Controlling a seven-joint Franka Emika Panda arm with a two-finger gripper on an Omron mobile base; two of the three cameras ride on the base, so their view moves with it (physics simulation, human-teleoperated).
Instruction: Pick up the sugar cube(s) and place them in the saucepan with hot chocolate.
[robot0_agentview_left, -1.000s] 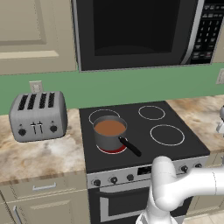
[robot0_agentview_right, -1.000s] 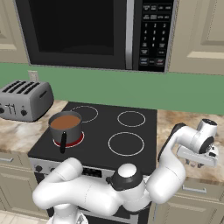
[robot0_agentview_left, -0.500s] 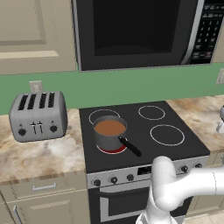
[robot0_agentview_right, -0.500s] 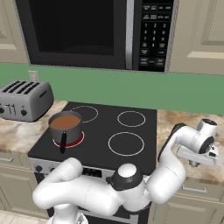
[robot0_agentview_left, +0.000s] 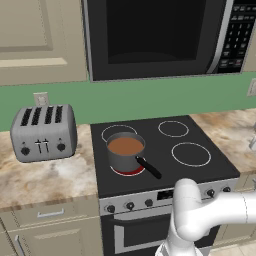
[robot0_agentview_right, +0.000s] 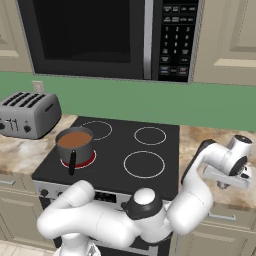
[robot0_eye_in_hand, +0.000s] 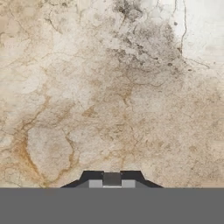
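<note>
I had the tool (robot0_eye_in_hand: 112, 180) pinched nearly shut low over the marbled tabletop (robot0_eye_in_hand: 109, 96) right of the stove; whether a sugar cube sat between the tips I couldn't tell. I judged a cube light, stiff and crumbly, best pinched across flat faces. The saucepan (robot0_agentview_left: 125, 152) of hot chocolate (robot0_agentview_left: 125, 146) sat on the stove's front-left burner.

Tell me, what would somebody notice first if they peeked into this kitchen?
Probably the big white robot arm curling up in front of the black stove and reaching over to the speckled counter on the right. Next, the little grey saucepan of brown hot chocolate, sitting on the front left burner, which glows red. A silver toaster stands on the counter left of the stove, and a dark microwave hangs above it all.
</note>
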